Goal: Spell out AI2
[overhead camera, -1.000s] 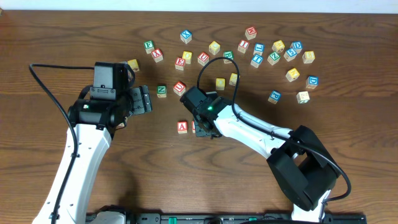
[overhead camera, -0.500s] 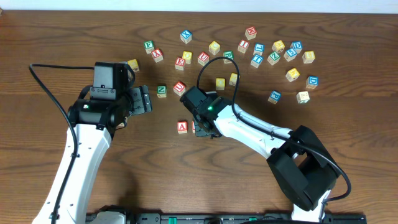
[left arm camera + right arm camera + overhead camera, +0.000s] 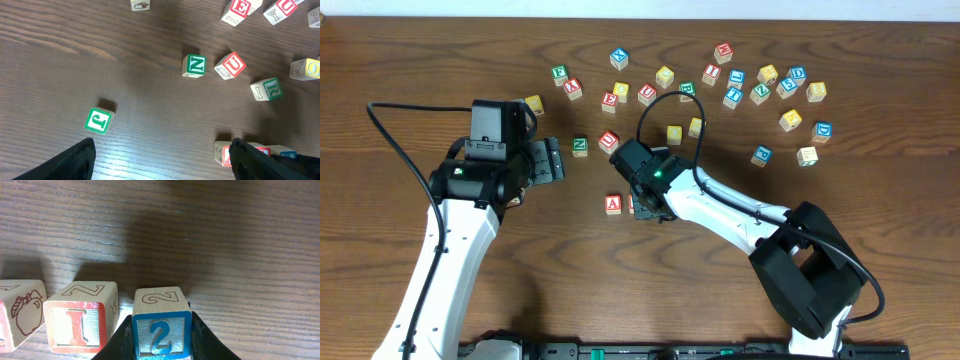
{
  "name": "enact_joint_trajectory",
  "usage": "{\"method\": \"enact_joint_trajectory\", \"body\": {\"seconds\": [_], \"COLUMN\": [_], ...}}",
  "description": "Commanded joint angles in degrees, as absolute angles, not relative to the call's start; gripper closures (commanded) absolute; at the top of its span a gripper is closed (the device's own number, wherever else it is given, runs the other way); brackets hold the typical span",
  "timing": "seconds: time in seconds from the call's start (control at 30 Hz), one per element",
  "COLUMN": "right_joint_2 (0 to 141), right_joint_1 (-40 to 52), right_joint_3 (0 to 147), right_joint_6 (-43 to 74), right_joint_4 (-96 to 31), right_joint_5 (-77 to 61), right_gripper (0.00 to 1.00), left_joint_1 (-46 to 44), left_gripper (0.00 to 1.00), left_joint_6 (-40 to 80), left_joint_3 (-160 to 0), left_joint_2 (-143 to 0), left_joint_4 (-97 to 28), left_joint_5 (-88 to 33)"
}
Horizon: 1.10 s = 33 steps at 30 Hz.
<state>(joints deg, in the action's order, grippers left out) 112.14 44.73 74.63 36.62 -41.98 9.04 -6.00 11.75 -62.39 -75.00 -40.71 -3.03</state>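
Right wrist: three cubes (image 3: pixel 80 322) abreast, right claw (image 3: pixel 161 342) tight around 2 cube (image 3: pixel 161 327); left claw (image 3: pixel 162 152) apart.

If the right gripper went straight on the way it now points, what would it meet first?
The wooden cube with a blue 2 sits between the fingers of the right gripper. Beyond it only the brown wooden table shows, so probably the tabletop; depth is unclear.

I'm looking at a dark wood table (image 3: pixel 440 50). Near its middle the A cube (image 3: pixel 613 204), I cube (image 3: pixel 80 325) and 2 cube (image 3: pixel 161 327) sit in a row, just beside each other. A green N cube (image 3: pixel 194 65) and a green J cube (image 3: pixel 98 121) lie apart from each other. The other cubes (image 3: pixel 767 73) are scattered along the far side.
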Motion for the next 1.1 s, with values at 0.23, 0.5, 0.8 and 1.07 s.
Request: {"method": "enact_joint_trajectory", "body": {"seconds": [0.23,0.5,0.8,1.07], "right_joint_2": [112.90,112.90,112.90,112.90], "right_joint_1": [44.99,44.99,44.99,44.99], "right_joint_3": [75.75,75.75,75.75,75.75], "right_joint_6": [36.58,36.58,36.58,36.58], "right_joint_4": [-41.82,-41.85,-41.85,-41.87], "right_joint_5": [10.37,10.37,10.39,10.66], "right_gripper": [0.64,0.63,0.63,0.65], "left_joint_1": [-5.69,-5.69,-5.69,-5.69], "left_gripper": [0.16,0.16,0.16,0.16], "left_joint_6": [10.98,10.98,10.98,10.98], "left_joint_3": [-63.33,-63.33,-63.33,-63.33], "left_joint_2": [-75.22,-75.22,-75.22,-75.22], "left_joint_4": [-40.91,-40.91,-40.91,-40.91], "left_joint_5": [-2.33,-2.35,-2.35,-2.33]}}
